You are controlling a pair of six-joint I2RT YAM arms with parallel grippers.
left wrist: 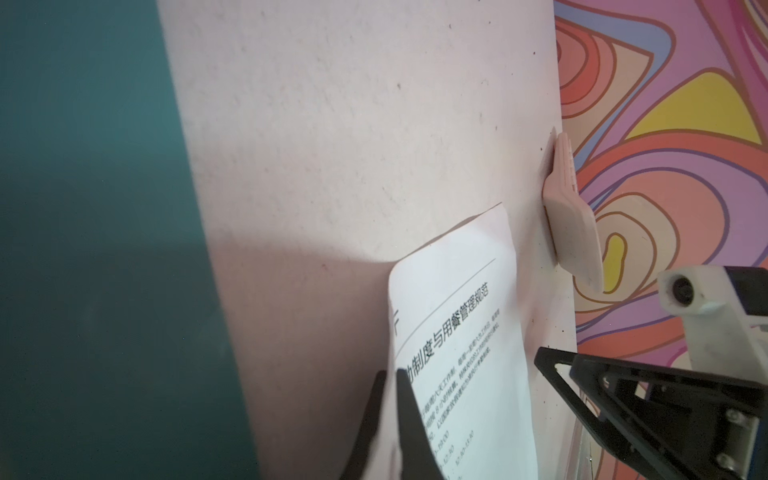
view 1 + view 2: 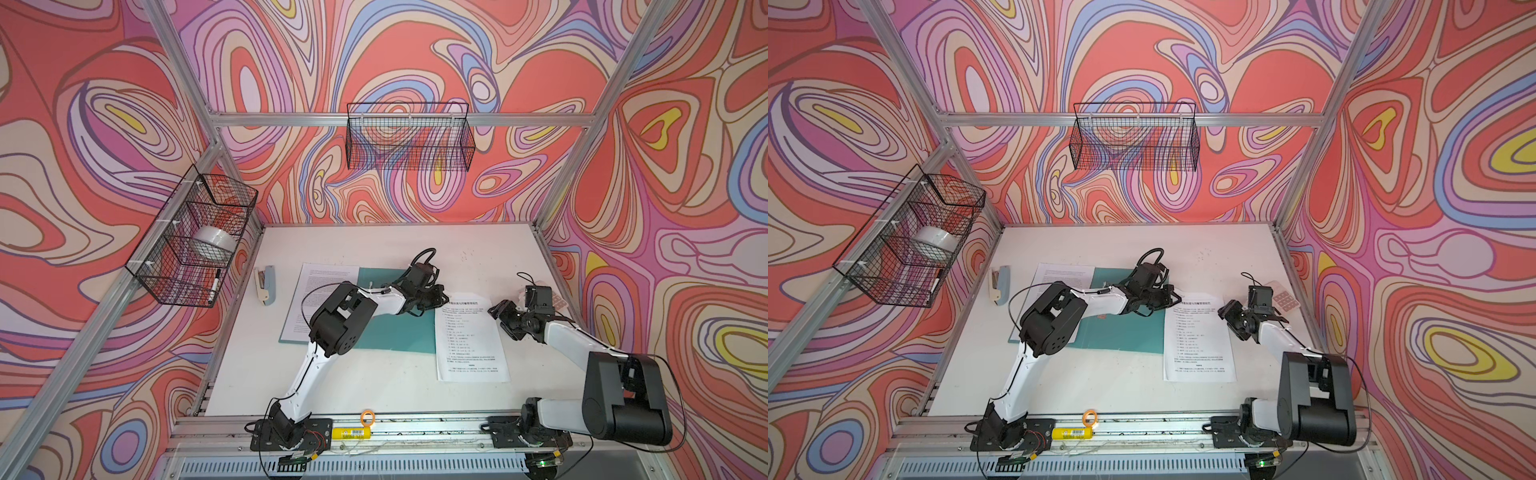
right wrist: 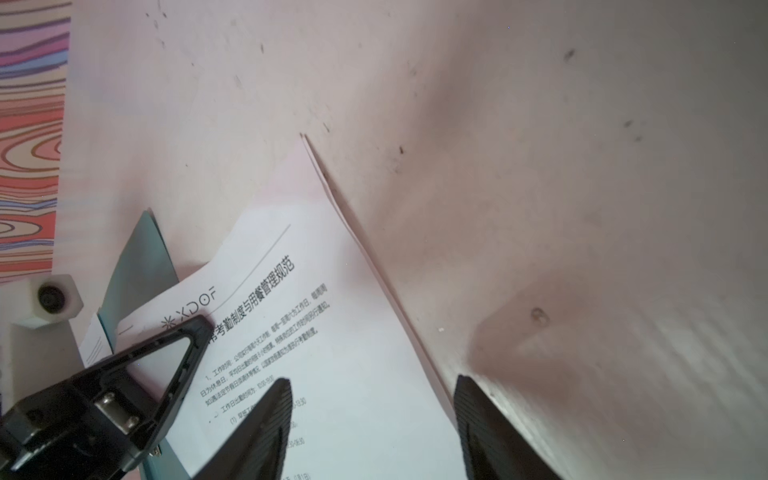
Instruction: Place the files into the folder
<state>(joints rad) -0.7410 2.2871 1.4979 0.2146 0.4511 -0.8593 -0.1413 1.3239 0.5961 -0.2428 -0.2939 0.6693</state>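
The teal folder (image 2: 395, 328) (image 2: 1129, 332) lies flat mid-table. Over its left part rests a white file with dense text (image 2: 322, 297). A second file (image 2: 471, 343) (image 2: 1198, 345), with a heading and sparse lines, lies just right of the folder. My left gripper (image 2: 441, 300) (image 1: 390, 374) is shut on that file's far left corner, which curls up off the table (image 1: 449, 291). My right gripper (image 2: 496, 309) (image 3: 374, 390) stands open over the same file's far right edge (image 3: 332, 291), one finger over the paper and one over bare table, touching nothing that I can see.
A pink calculator (image 2: 557, 300) (image 1: 573, 232) lies by the right wall behind the right gripper. A grey-blue stapler (image 2: 266, 284) sits left of the papers. Wire baskets hang on the left wall (image 2: 195, 241) and back wall (image 2: 409, 137). An orange ring (image 2: 368, 417) lies on the front rail.
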